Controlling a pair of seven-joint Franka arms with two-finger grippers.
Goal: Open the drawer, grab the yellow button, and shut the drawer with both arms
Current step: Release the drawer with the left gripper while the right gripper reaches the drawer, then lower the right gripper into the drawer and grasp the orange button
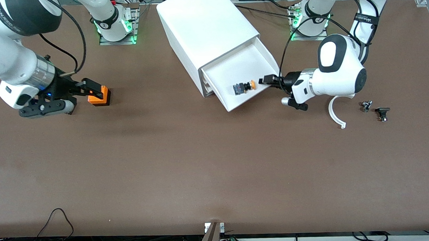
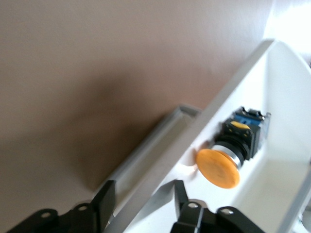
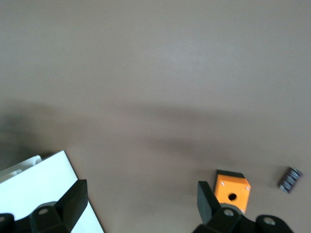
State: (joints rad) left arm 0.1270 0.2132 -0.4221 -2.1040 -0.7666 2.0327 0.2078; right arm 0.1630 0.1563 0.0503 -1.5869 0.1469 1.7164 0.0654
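Inside the pulled-out top drawer (image 1: pixel 246 70) of the white cabinet (image 1: pixel 207 30), just ahead of the left tool (image 1: pixel 270 80), lies the button (image 1: pixel 242 87) on its side. Its round orange cap (image 2: pixel 218 168) faces the left tool, and its black squarish body points away, deeper into the tray. The left wrist view shows the left tool's fingers (image 2: pixel 103 201) spread apart, one on each side of the drawer's side wall (image 2: pixel 194 141), one outside it and one inside, a short way from the button; neither finger touches it. The left arm comes in low from the left arm's end of the tabletop (image 1: pixel 202 164).

Past that arm's wrist, on the tabletop, sit a curved white plastic strip (image 1: pixel 334 113) and two small black parts (image 1: pixel 375 109).

Well apart, toward the right arm's end, the right tool (image 1: pixel 95 91) is high over the tabletop, above an orange cube with a hole (image 1: pixel 100 96). In the right wrist view its fingers (image 3: pixel 73 201) are spread wide with nothing between them, and the cube (image 3: pixel 232 190) lies ahead of one fingertip, with a small dark cylinder (image 3: pixel 290 179) near it.
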